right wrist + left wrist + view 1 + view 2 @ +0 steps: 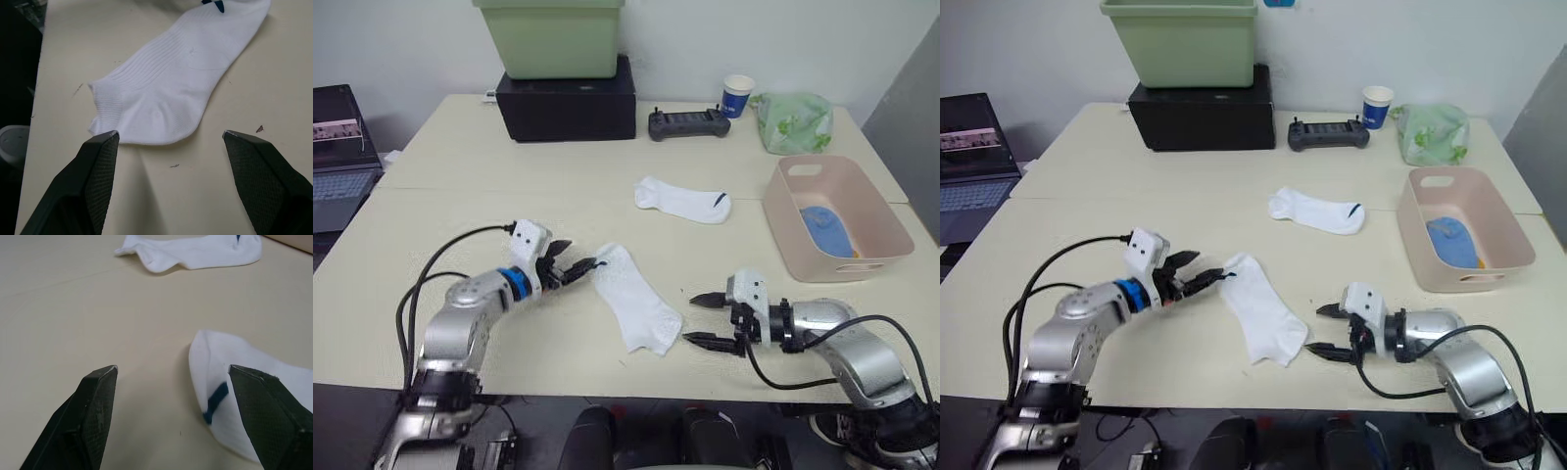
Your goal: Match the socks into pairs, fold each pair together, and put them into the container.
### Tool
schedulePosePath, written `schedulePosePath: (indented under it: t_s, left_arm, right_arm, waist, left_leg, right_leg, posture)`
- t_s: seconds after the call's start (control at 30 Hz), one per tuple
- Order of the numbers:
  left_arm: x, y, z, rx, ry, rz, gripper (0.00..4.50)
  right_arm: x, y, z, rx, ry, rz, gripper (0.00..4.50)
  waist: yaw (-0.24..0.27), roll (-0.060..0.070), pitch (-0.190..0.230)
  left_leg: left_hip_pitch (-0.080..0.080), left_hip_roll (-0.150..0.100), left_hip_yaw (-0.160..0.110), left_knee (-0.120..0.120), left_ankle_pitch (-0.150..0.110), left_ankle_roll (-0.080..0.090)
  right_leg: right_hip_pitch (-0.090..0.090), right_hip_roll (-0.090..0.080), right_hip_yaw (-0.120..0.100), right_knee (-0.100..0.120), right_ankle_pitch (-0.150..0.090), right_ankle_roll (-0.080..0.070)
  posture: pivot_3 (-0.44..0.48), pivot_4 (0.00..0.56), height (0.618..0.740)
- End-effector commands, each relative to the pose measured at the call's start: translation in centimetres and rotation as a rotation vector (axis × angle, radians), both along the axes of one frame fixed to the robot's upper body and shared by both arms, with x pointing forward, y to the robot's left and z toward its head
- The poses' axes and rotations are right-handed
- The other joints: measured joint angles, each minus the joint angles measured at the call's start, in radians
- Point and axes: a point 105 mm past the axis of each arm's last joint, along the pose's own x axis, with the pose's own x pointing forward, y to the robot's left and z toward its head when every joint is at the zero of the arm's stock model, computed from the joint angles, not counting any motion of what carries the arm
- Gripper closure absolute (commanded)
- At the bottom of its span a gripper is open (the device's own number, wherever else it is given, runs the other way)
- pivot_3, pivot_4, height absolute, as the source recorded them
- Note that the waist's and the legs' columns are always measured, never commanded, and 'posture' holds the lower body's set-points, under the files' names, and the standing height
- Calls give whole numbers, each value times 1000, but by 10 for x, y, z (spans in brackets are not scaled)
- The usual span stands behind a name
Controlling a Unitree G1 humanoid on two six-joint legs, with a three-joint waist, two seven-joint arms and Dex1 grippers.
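A white sock (636,299) with a dark blue mark lies flat near the table's front edge. My left gripper (576,266) is open at its far end, one finger (266,406) over the marked tip. At the sock's near end (146,112) my right gripper (705,320) is also open, low over the table with both fingertips just short of the fabric. A second white sock (683,201) lies further back, mid-table. The pale pink container (847,267) stands at the right with a light blue sock (825,230) inside.
A light green bin (551,37) sits on a black box (568,103) at the back. Beside them are a black controller (688,123), a paper cup (737,95) and a leaf-print cloth (795,119). A laptop (337,166) stands off the table's left.
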Motion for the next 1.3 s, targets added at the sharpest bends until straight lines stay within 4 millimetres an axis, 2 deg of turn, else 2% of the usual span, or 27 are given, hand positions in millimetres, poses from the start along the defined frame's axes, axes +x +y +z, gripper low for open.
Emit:
schedulePosePath:
  t_s: [0.03, 0.2, 0.27, 0.37, 0.57, 0.6, 0.63, 0.83, 1.07, 1.2, 1.3]
  left_arm:
    - [3, -5, -2, 33, -21, -55, 721]
    - [26, -21, -9, 120, -18, -142, 721]
    - [27, -23, -12, 129, -11, -164, 1112]
    - [25, -24, -14, 115, -12, -183, 1939]
    - [15, -19, -17, 100, -5, -177, 3943]
    - [14, -18, -17, 99, -5, -171, 4272]
    - [13, -17, -18, 97, -7, -161, 4487]
    - [-12, -13, -20, 37, 37, -103, 4487]
    - [-65, -19, -18, -59, 119, -10, 4487]
    - [-79, -21, -22, -108, 150, 76, 4487]
    - [-82, -21, -24, -112, 145, 125, 4487]
  right_arm:
    - [-1, 6, 5, -5, -55, 5, 863]
    - [0, 18, -1, 12, -34, -16, 863]
    - [2, 19, -4, 14, -34, -31, 1245]
    - [1, 20, -6, 10, -33, -17, 2143]
    - [9, 11, -5, -5, -50, -18, 4376]
    - [10, 10, -5, -9, -54, -18, 4500]
    - [12, 9, -4, -10, -59, -21, 4500]
    - [30, -1, 8, -23, -102, 7, 4500]
    - [55, -15, 27, -94, -186, 99, 4500]
    - [58, -17, 21, -129, -169, 162, 4500]
    - [60, -17, 19, -127, -170, 167, 4500]
  waist:
    - [-4, 0, 0]
    - [-1, 0, 0]
    - [0, 0, 0]
    - [-2, 0, 0]
    - [-3, 0, 0]
    - [-3, 0, 0]
    - [-3, 0, 0]
    - [-11, 0, 0]
    - [-11, 0, 0]
    - [-4, 0, 0]
    - [-1, 0, 0]
  left_leg:
    - [0, 0, 1, 0, 0, 0]
    - [-1, 1, -1, 0, 0, 0]
    - [-1, 0, -2, 0, 0, 0]
    - [-1, 0, 1, 0, 0, 0]
    - [-1, 2, 0, 0, 0, 0]
    - [-1, 2, 0, 0, 0, 0]
    - [-1, 2, 0, 0, 0, 0]
    - [0, 2, 1, 0, 0, 0]
    - [0, 2, 0, 0, 0, 0]
    - [0, 2, -1, 0, 0, 0]
    - [0, 1, -2, 0, 0, 0]
  right_leg:
    - [0, 0, 0, 0, 0, 0]
    - [-1, 2, 0, -1, 0, 0]
    - [-1, 4, -1, 0, 0, 0]
    - [-1, 4, 0, -1, 0, 0]
    - [-1, 4, 1, -1, 0, 0]
    - [-1, 3, 1, -1, 0, 0]
    - [-1, 3, 2, 0, 0, 0]
    - [-1, 1, 2, 1, 0, 0]
    - [-1, 0, 2, 0, 0, 0]
    - [0, -1, 1, 0, 0, 0]
    - [1, -1, 0, 0, 0, 0]
  posture:
    - [0, 150, 740]
    - [0, 150, 740]
    - [0, 150, 740]
    - [0, 150, 740]
    - [0, 150, 740]
    - [0, 150, 740]
    - [0, 150, 740]
    - [0, 150, 740]
    - [0, 150, 740]
    - [0, 150, 740]
    - [0, 150, 740]
